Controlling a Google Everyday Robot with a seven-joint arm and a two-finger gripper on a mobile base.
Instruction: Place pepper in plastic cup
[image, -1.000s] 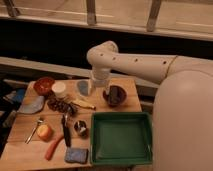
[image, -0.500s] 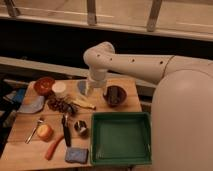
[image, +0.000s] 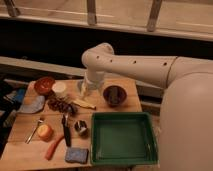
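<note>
The long orange-red pepper (image: 54, 146) lies on the wooden table (image: 22, 127) near its front left edge, beside a black-handled utensil (image: 66, 132). A dull blue-grey shape that looks like the plastic cup (image: 32, 105) lies at the table's left edge. My gripper (image: 86, 93) hangs from the white arm over the back middle of the table, between the white cup (image: 60, 89) and the dark bowl (image: 114, 95). It is far from the pepper and holds nothing I can see.
A green tray (image: 100, 142) fills the front right. A red bowl (image: 44, 85), dark grapes (image: 60, 105), a pale yellow piece (image: 84, 103), a metal cup (image: 81, 128), a round orange fruit (image: 45, 131), a fork (image: 34, 130) and a blue sponge (image: 76, 155) crowd the left half.
The arm's wrist and gripper have moved a little to the left, toward the white cup. The things on the table have not moved.
</note>
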